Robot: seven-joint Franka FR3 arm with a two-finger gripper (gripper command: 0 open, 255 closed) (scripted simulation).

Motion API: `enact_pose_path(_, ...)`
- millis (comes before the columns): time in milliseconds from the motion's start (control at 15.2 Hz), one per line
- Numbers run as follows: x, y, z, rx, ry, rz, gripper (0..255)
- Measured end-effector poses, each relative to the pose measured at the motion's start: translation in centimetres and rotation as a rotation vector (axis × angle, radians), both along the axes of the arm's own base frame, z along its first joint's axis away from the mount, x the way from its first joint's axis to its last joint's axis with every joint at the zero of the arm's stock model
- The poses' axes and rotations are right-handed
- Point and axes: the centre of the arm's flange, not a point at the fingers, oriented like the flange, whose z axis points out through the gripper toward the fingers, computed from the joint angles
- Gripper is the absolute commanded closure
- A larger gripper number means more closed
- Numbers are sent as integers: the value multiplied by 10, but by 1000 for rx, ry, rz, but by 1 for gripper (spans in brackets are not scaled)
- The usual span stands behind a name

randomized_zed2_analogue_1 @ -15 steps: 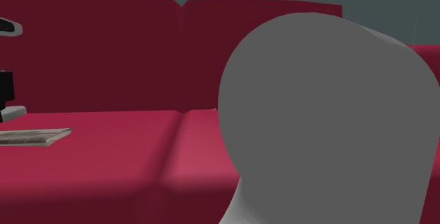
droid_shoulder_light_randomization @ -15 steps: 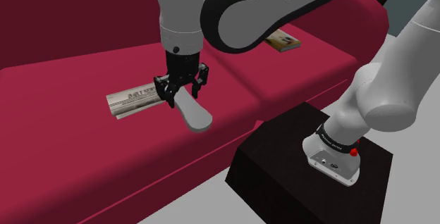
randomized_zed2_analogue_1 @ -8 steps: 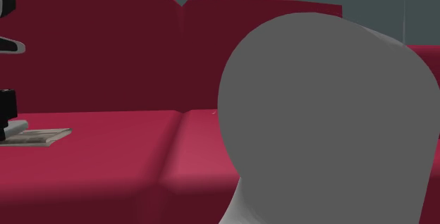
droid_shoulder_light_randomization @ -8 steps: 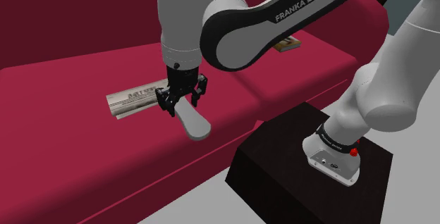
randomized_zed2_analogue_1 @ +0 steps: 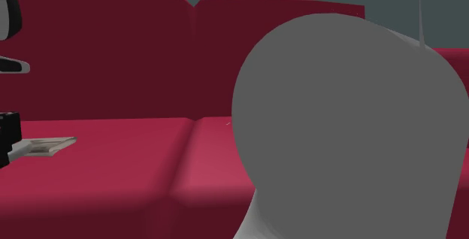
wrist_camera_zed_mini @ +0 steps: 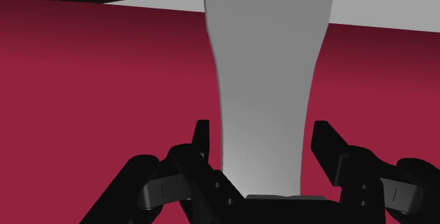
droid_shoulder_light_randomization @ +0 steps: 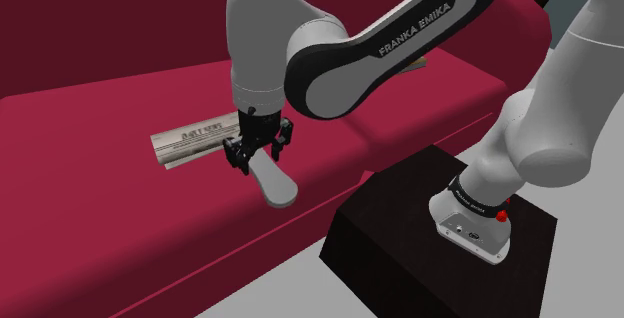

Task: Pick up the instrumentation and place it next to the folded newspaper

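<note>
Moved: your gripper (droid_shoulder_light_randomization: 258,156) has come down towards the seat since a second ago, and the grey instrument (droid_shoulder_light_randomization: 273,180) has come down with it.
Jaws: around the instrument's narrow end. In the wrist view the black fingers (wrist_camera_zed_mini: 202,139) stand a little clear of its two sides.
Instrument: it hangs from the gripper, broad end lowest, low over the red sofa seat (droid_shoulder_light_randomization: 120,216). You cannot tell whether its tip is touching the cushion yet.
Newspaper (droid_shoulder_light_randomization: 193,138): folded and lying flat on the seat, just beside the instrument on the shoulder view's left.
Meaning: the carry looks all but finished. You are over the right spot, and this is the lowering step.
Next: ease down until the broad end rests on the cushion, then part the fingers and lift straight up.
Risk: the rounded end may tip or slide on the soft seat once freed, perhaps onto the paper. Let go only once it is settled.
</note>
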Motion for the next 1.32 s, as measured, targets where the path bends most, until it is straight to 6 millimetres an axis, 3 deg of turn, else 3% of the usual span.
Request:
enact_pose_path(198,0,0,-1,0,0,0,255)
enact_pose_path(264,0,0,-1,0,0,0,0)
enact_pose_path(660,0,0,0,0,-1,0,0)
enact_pose_path(924,-1,0,39,1,-2,0,0)
enact_pose_path(1320,0,-1,49,1,-1,0,0)
